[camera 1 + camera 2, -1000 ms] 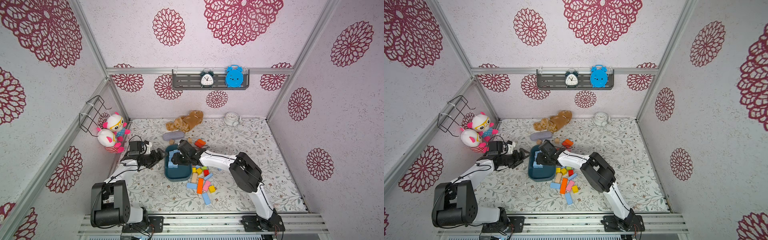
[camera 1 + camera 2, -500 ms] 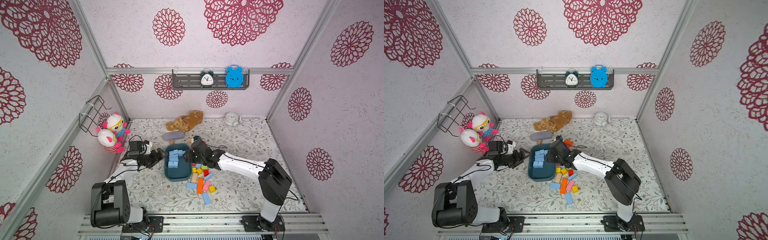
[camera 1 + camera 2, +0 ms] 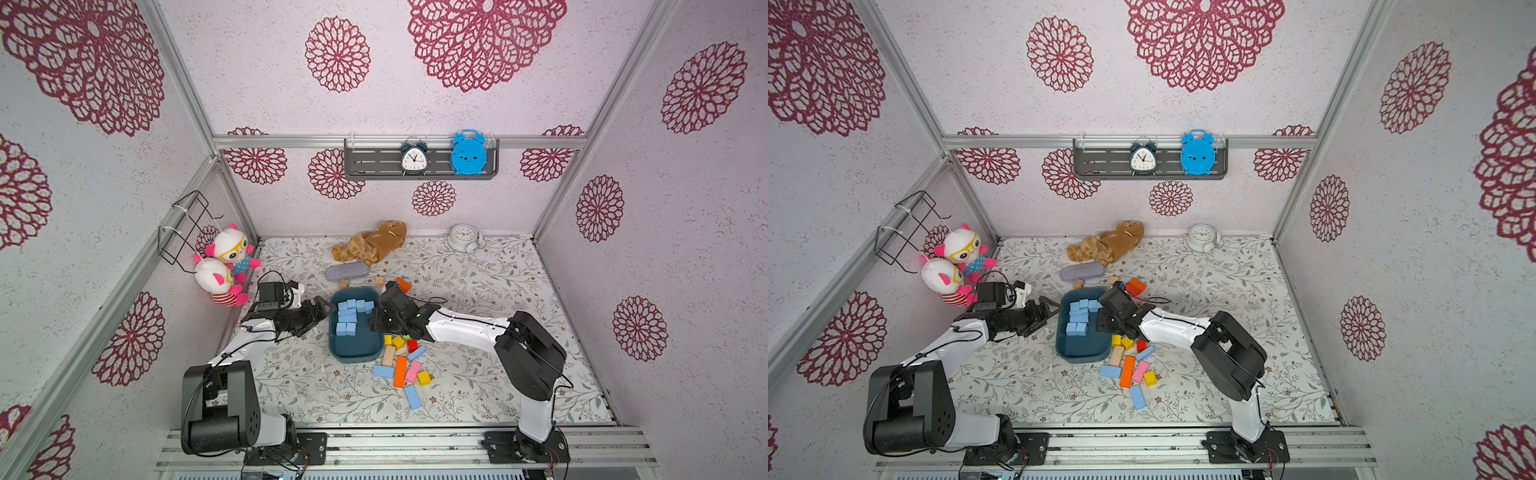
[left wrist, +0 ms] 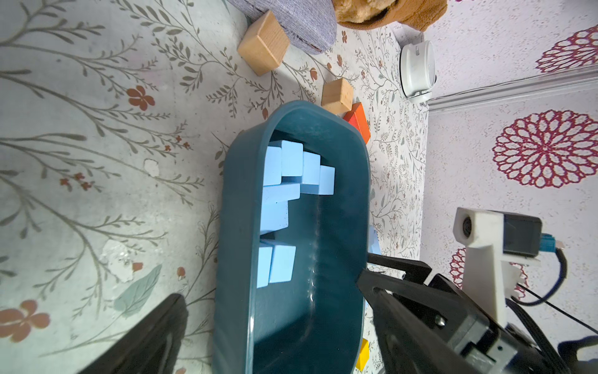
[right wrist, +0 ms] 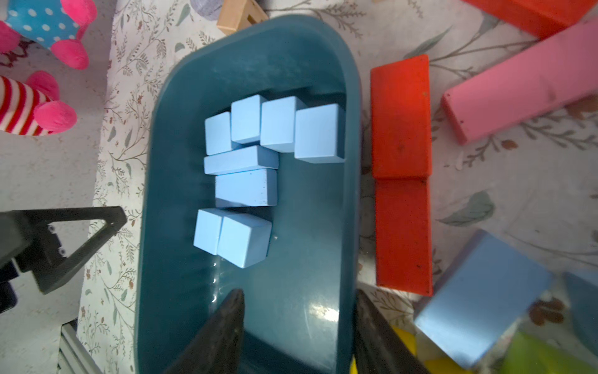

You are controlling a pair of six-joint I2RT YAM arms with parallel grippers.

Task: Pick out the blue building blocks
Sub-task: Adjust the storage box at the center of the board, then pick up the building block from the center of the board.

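Blue building blocks sit mostly packed in the teal tray. A few others lie loose on the table, just beside it. The right gripper hovers over the tray's wall with its jaws apart and empty, its arm stretched low. The left gripper rests spread beside the tray (holding nothing). The next pick likely needs a straight descent onto the nearest loose blue bar, straddling its narrow sides and clearing the red block.

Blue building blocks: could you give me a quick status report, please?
Left gripper open, beside tray. Right gripper open, empty, astride tray wall. Eight blue building blocks in tray; more loose on mat. Other-coloured blocks crowd them.
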